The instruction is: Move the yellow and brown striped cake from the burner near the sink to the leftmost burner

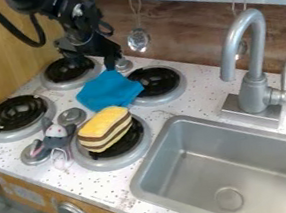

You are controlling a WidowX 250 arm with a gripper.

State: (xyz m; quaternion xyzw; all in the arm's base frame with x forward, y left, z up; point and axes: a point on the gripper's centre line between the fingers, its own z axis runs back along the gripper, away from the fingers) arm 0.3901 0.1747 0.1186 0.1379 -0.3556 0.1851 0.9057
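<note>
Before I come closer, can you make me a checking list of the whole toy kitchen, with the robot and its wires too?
Surface: white speckled counter with stove burners and a sink.
Thing at the gripper: blue cloth, bunched, overlapping a burner's edge.
Clutter: yellow-and-brown striped block on the nearest burner; gray toy mouse beside it.
Gripper: at the cloth's top; whether it grips is unclear.
Cables: black cable hanging in a loop beside the arm.
Surroundings: metal faucet, hanging utensils; spills, nothing seen.
</note>
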